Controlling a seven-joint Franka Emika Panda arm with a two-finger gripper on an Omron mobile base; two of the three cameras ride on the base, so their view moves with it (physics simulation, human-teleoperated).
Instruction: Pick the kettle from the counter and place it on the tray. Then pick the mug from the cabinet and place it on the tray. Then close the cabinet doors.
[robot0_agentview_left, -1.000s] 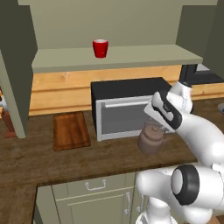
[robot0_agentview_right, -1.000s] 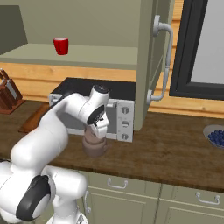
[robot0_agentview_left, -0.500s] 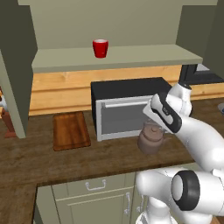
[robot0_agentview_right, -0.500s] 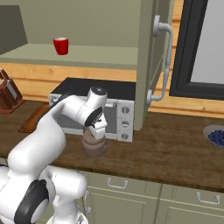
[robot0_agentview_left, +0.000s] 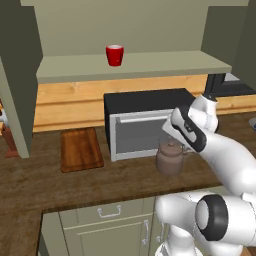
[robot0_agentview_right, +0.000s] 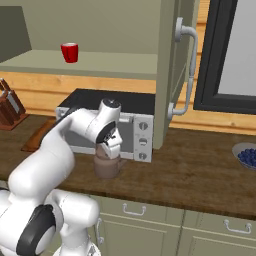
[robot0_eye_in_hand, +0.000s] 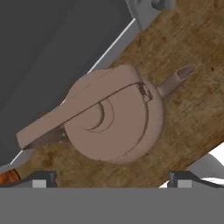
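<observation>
Claw (robot0_eye_in_hand: 112, 178) lower over kettle (robot0_agentview_left: 170, 157) on dark wood counter (robot0_agentview_left: 75, 185).

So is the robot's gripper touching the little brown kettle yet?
Apart. In the hand view the gripper is open, its fingertips wide on either side of the squat brownish metal kettle, with bare counter showing between.

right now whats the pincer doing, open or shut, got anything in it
Pincer: open, holding nothing, poised over the kettle on the counter.
</observation>
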